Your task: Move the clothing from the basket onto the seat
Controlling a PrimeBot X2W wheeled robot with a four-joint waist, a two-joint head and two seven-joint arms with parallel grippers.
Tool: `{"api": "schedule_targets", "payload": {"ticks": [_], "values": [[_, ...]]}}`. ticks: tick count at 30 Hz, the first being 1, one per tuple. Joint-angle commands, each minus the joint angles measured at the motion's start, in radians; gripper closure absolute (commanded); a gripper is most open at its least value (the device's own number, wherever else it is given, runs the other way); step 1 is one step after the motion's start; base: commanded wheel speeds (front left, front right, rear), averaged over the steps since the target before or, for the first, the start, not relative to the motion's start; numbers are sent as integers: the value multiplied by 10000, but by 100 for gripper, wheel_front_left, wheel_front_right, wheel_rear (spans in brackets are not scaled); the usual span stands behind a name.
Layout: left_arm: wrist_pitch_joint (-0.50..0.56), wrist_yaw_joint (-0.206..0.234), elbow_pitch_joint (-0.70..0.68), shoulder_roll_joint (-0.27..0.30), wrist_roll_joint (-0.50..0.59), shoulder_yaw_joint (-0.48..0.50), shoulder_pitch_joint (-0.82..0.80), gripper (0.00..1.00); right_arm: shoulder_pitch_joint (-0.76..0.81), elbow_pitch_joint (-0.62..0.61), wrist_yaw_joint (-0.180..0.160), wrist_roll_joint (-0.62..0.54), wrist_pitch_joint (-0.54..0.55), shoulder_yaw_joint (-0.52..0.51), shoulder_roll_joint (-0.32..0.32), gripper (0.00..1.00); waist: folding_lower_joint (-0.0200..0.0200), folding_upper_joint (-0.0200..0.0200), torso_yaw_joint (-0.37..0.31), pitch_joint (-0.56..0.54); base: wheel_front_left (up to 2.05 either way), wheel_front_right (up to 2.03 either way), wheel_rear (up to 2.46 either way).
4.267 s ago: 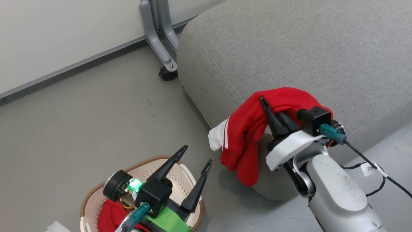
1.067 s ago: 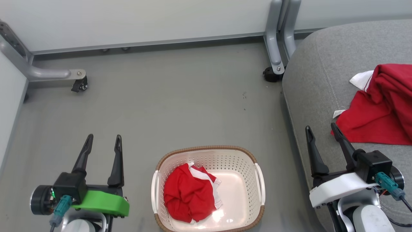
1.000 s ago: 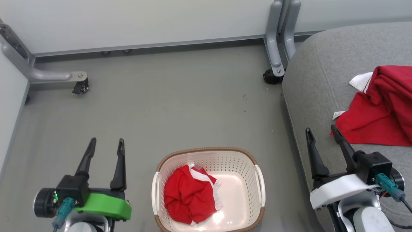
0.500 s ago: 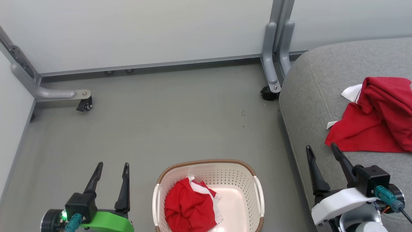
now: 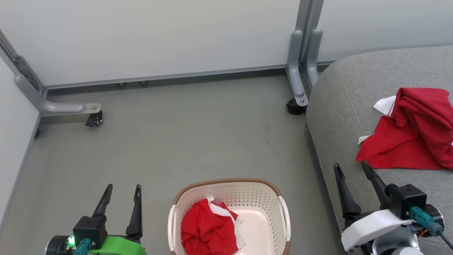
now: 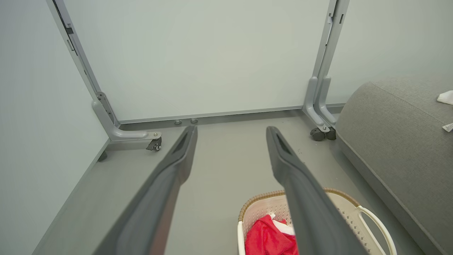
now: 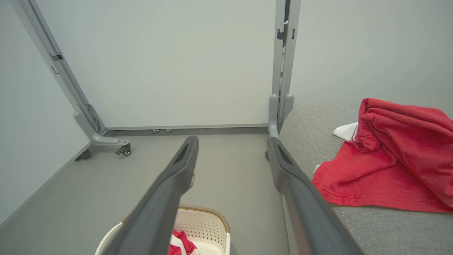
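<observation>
One red garment with white trim [image 5: 207, 230] lies bunched in the left half of the cream basket [image 5: 263, 198] at the bottom centre of the head view. A second red garment [image 5: 414, 132] lies spread on the grey seat [image 5: 339, 95] at the right. My left gripper [image 5: 122, 187] hangs open and empty over the floor, left of the basket [image 6: 348, 209]. My right gripper [image 5: 350, 165] is open and empty above the seat's front left edge, just short of the garment [image 7: 385, 166] on the seat [image 7: 382, 230].
Pale partition walls close the back and left. A grey metal foot with a castor [image 5: 92, 118] stands at the left, and a grey post with a castor [image 5: 293, 106] stands beside the seat. Grey floor [image 5: 184, 134] lies between the basket and the wall.
The head camera has tilted up, so the whole scene has slid down the picture. Both grippers stay open and empty; the garments have not moved.
</observation>
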Motion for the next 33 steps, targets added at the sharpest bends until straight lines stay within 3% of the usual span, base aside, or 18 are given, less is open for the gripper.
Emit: {"api": "schedule_targets", "payload": {"ticks": [1, 20, 33], "values": [[-34, -55, 6, -35, 74, 42, 109, 0, 121, -84, -10, -43, 27, 10, -26, 0, 0, 0, 3, 11, 0, 0, 0], [-34, -244, 47, -211, 427, 326, -275, 0, -11, -309, -10, 10, 40, -55, -26, 0, 0, 0, 51, 337, 0, 0, 0], [-31, -447, 1390, -624, 1344, -786, -2069, 0, -817, -738, -10, -57, -106, -87, -24, 0, 0, 0, -100, 2088, 0, 0, 0]]}}
